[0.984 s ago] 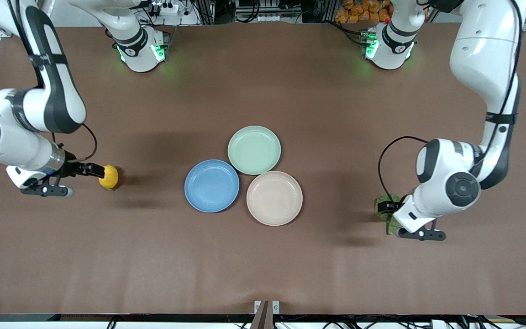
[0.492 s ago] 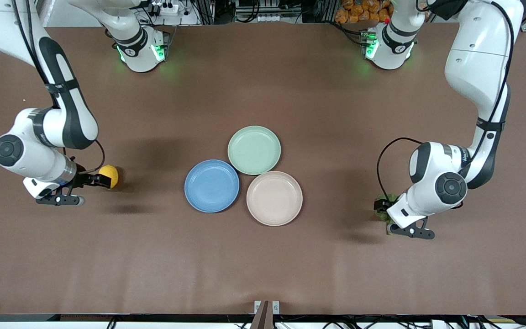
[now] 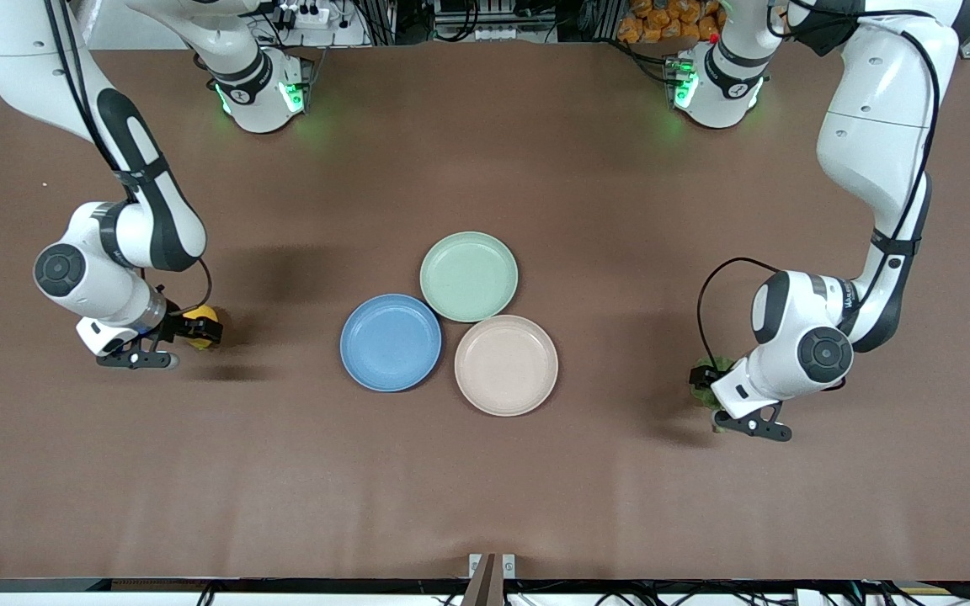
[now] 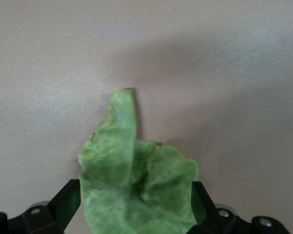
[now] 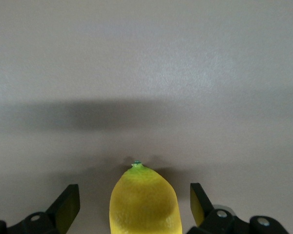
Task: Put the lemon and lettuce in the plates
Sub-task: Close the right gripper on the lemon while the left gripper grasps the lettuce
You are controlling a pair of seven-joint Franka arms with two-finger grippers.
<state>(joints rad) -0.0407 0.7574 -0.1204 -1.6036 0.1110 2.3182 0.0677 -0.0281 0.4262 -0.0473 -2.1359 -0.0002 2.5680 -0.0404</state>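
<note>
The lemon (image 3: 201,317) lies on the brown table toward the right arm's end. My right gripper (image 3: 193,330) is down over it, open; in the right wrist view the fingers (image 5: 68,207) stand on either side of the lemon (image 5: 144,204) with gaps. The lettuce (image 3: 712,368) lies toward the left arm's end, mostly hidden under my left gripper (image 3: 706,385). In the left wrist view the open fingers (image 4: 67,202) flank the lettuce (image 4: 136,180), its stem pointing away. The blue plate (image 3: 391,342) and beige-pink plate (image 3: 506,365) sit empty mid-table.
A pale mint-green plate (image 3: 468,276) touches both other plates, farther from the front camera. The brown table (image 3: 485,488) stretches wide between the plates and each arm.
Both wrists have swung in and come down closer over their objects. The right fingers now straddle the lemon; the left hand hides more of the lettuce. Neither object has moved.
</note>
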